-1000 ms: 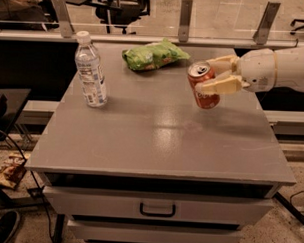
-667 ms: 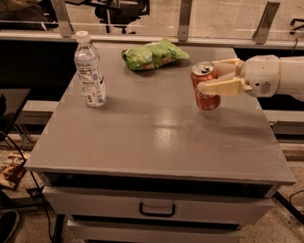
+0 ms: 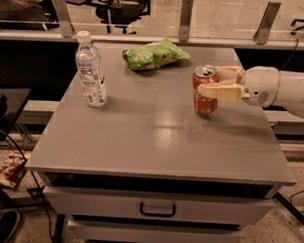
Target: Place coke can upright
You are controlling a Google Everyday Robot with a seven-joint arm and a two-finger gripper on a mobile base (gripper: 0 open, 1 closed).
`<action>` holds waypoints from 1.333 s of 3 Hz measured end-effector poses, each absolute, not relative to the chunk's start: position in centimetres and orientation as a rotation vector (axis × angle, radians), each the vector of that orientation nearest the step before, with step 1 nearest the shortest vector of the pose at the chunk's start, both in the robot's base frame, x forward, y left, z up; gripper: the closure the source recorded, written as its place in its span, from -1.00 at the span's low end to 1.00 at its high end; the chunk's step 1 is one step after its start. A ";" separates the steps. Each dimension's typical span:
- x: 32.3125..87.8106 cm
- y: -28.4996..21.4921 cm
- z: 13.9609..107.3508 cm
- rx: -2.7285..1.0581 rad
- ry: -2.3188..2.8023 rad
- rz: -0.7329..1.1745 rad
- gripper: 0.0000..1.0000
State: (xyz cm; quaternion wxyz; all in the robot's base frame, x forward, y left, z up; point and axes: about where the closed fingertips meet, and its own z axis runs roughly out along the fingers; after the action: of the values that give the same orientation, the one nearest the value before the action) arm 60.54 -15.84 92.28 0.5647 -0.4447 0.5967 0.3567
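The coke can (image 3: 205, 100) is red-orange with white script and a silver top. It stands upright on the grey table (image 3: 156, 138), right of the middle. My gripper (image 3: 210, 81) reaches in from the right and is opening around the can's upper half, with one cream finger (image 3: 220, 92) across its front and the other behind it. The can's base seems to rest on the table top.
A clear plastic water bottle (image 3: 90, 71) stands upright at the table's left. A green chip bag (image 3: 153, 54) lies at the back middle. The table has a drawer with a handle (image 3: 158, 210) below. Cables and a wrapper (image 3: 10, 169) lie on the floor at left.
The gripper has lowered the can and turned it from a tilt to upright, and it now stands at table level. The bottle and the chip bag have not moved.
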 end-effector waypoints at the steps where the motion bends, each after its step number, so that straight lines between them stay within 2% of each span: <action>1: 60.5 -15.9 92.1 -1.006 1.369 0.847 0.22; 3: 60.3 -15.8 91.2 -0.955 1.391 0.841 -0.71; 4: 60.3 -15.5 91.1 -0.956 1.399 0.843 -1.00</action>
State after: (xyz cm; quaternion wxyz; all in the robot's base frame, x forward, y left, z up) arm 60.29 -15.50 91.09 0.5849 -0.4097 0.5995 0.3613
